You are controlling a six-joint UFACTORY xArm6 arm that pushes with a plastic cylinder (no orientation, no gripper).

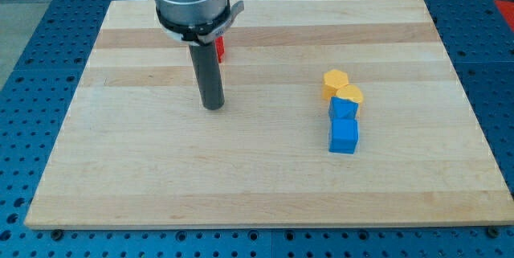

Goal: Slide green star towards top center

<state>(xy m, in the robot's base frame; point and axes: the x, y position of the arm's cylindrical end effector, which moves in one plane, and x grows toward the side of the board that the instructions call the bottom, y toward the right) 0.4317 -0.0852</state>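
Jaws: none, only my tip [213, 106] on table [120, 169] | green star: not visible | red block [218, 47] behind rod, direction unclear.

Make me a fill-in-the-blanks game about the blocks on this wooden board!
1. The two blocks at the bottom of the cluster at the view's right, blue block one and blue block two, are both coloured ____.
2. The two yellow blocks sit toward the view's ____ from those blocks.
3. A ____ block peeks out behind the rod.
4. My tip is to the view's ____ of that cluster, touching no block.

Missing words: blue; top; red; left
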